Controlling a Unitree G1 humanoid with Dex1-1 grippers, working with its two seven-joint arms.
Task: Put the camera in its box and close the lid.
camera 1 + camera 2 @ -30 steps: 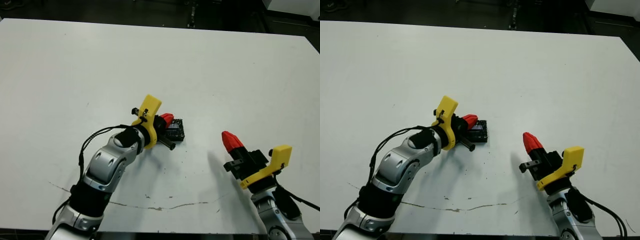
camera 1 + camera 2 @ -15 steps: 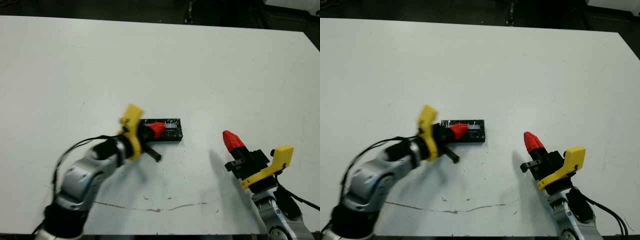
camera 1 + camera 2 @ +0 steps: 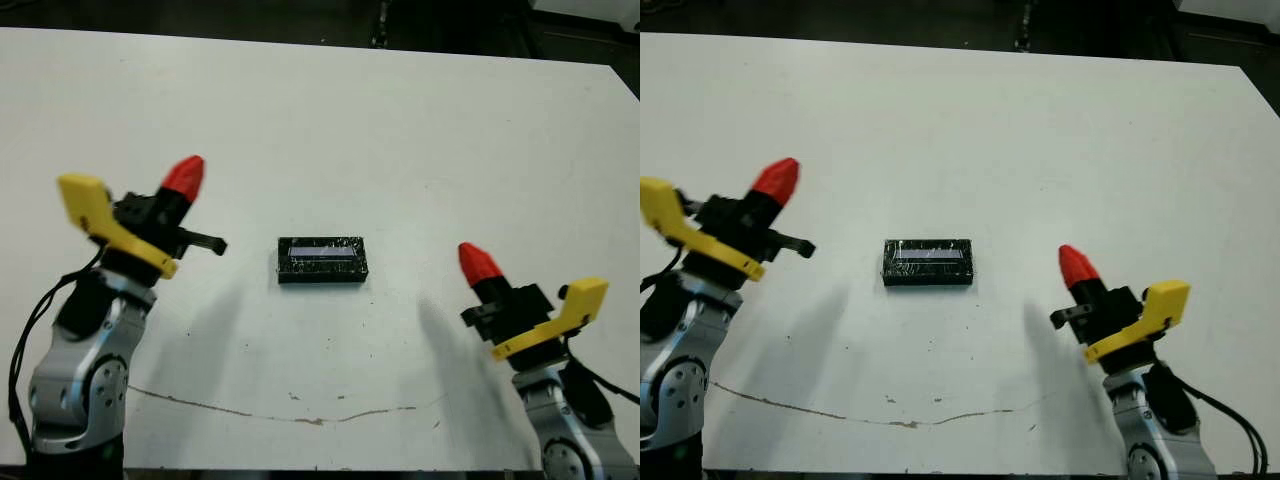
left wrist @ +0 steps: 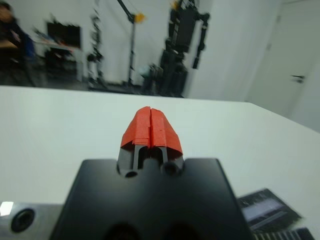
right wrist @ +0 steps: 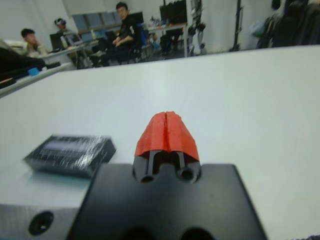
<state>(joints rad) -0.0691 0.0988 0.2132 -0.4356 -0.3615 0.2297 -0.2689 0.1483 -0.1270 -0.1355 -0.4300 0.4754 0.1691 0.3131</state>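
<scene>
Both tools hang above the surface [image 3: 400, 120] with nothing in them. From where I stand, the left tool [image 3: 184, 175] is raised over the left side, its two red tips pressed together into one cone, clenched on air; its wrist view shows the same seam, with no gap between the tips. It touches nothing, and sits well apart from the black package in the middle.

That package is the lid [image 3: 322, 258], lying flat with its shiny, silvery top up, near the centre and a little toward the near edge. It seems to sit squarely over the box, of which no white wall shows. The camera cannot be seen either, so I judge it is inside, under the cover.

If that is so, the job looks all but finished. What remains is checking that the cover is seated evenly all round. To do that well, a closed tip should come straight down onto the middle of the top and press gently, without pushing sideways, since a light package would slide on a smooth top.

Over on the right, the right tool [image 3: 478, 265] is also clenched, tips together, holding nothing, near the near edge and clear of the package.
</scene>
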